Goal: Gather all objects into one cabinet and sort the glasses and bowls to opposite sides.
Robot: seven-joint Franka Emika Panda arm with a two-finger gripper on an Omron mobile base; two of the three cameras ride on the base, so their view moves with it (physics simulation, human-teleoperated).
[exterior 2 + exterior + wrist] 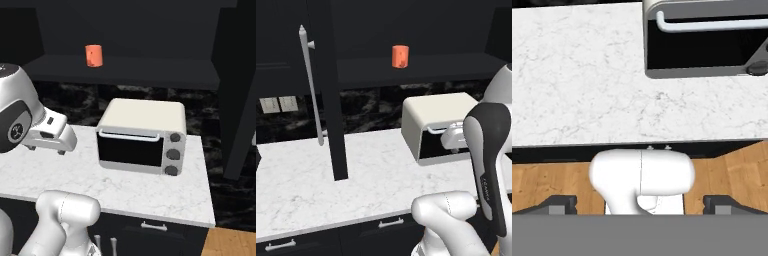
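In the left base view, the black wall cabinet's open door [331, 100] is standing edge-on toward the camera at the left, its long vertical silver bar handle [312, 85] running down its face, and the door's lower end is hanging just above the white marble tabletop [301, 185]. To the right of the door, a single salmon-orange cup [400, 56] is sitting upright on the cabinet's dark inner shelf [421, 67], near the shelf's front edge and with bare shelf on either side of it. Below the shelf, a cream toaster oven [438, 125] with a dark glass door is resting on the tabletop against the black veined backsplash [371, 107]. In the right base view the same cup [93, 55] is showing toward the left part of the shelf [150, 67], with the toaster oven [142, 137] standing below and to the right of it. The robot's white hand [47, 132] is hanging over the tabletop [125, 192] to the left of the oven, well below the cup and apart from it. In the hand view the two dark fingertips [557, 204] are sitting far apart at the lower corners, so the jaws are standing wide open with nothing between them, looking down on the tabletop's front edge and the wooden floor [732, 175]
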